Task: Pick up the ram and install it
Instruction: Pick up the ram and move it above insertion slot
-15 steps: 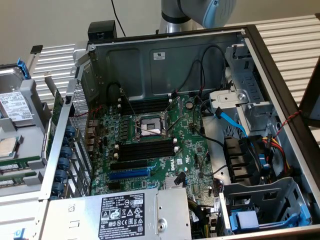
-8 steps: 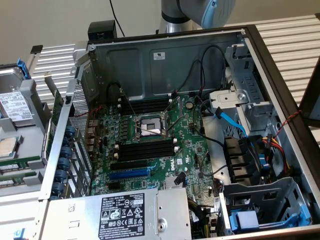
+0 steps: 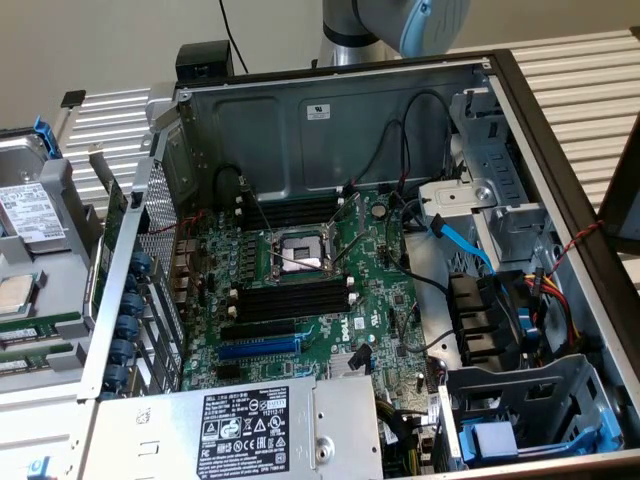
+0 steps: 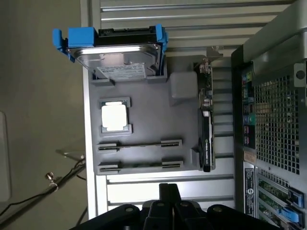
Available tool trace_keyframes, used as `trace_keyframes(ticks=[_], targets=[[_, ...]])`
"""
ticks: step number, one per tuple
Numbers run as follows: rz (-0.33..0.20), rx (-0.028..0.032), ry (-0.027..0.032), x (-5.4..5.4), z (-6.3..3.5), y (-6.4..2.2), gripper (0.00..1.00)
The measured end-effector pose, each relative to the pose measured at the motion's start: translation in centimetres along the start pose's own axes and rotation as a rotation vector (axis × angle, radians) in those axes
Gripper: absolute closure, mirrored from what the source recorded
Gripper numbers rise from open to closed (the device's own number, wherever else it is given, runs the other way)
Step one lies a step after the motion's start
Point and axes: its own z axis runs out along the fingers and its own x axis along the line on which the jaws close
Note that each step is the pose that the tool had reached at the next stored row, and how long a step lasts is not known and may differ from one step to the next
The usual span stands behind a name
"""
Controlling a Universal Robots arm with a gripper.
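Hovering above parts tray [image 4: 144,139] | claw [image 4: 168,211] not yet near ram [image 4: 139,143]

The exterior view looks steeply down from close range into the open grey metal computer case [image 3: 330,110], its green motherboard [image 3: 310,290] filling the middle. The wrist view hangs above the grey plastic parts tray [image 4: 144,120] beside that case. Both show the tray [image 3: 40,290] and the case's perforated rear wall [image 4: 276,124].
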Motion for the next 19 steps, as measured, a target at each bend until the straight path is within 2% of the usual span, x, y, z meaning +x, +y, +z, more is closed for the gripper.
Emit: trace_keyframes(ticks=[6, 19], targets=[[-0.014, 0.0012, 0.005, 0.03, 0.12, 0.36, 0.89], [-0.246, -0.0005, 0.0081, 0.05, 0.38, 0.37, 0.89]])
